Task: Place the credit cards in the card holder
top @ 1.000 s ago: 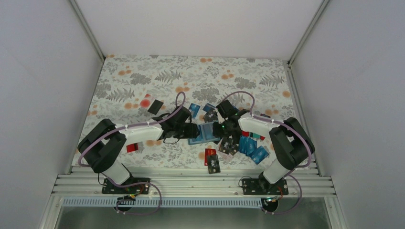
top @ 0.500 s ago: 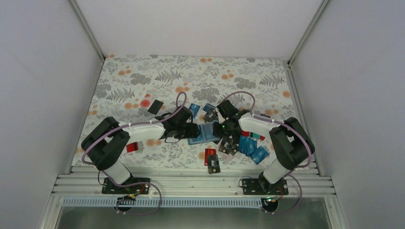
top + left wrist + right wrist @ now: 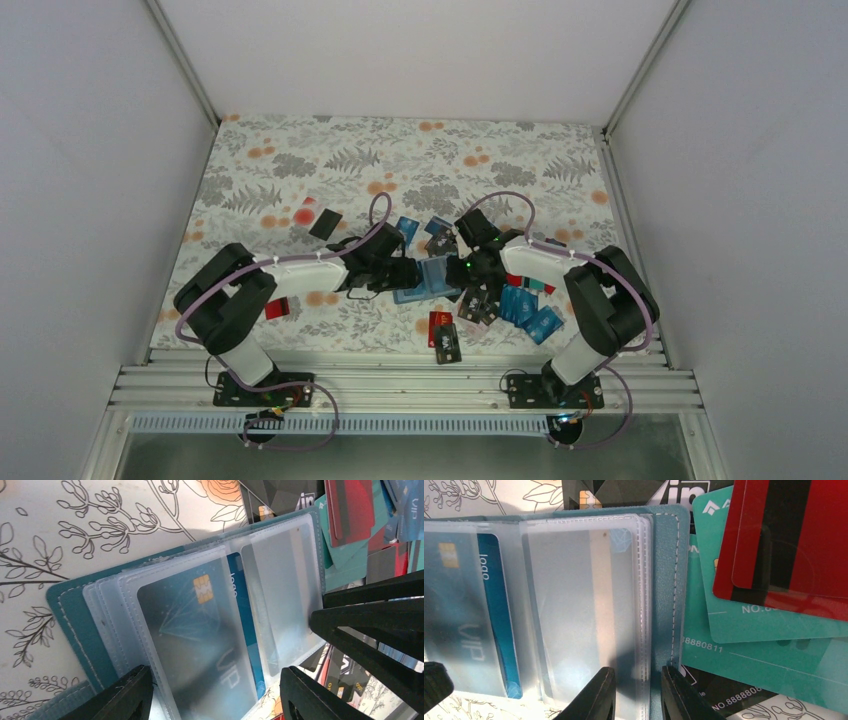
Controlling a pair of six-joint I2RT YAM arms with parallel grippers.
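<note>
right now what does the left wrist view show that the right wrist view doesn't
Only the left wrist view: the card holder's left cover edge, the whole blue VIP card, and the open left gripper over it. Only the right wrist view: the numbers printed on the teal card and the right gripper at the holder's stitched right edge. Both: the opened holder, the VIP card's chip, an empty sleeve beside it, and a red card lying on teal cards.
</note>
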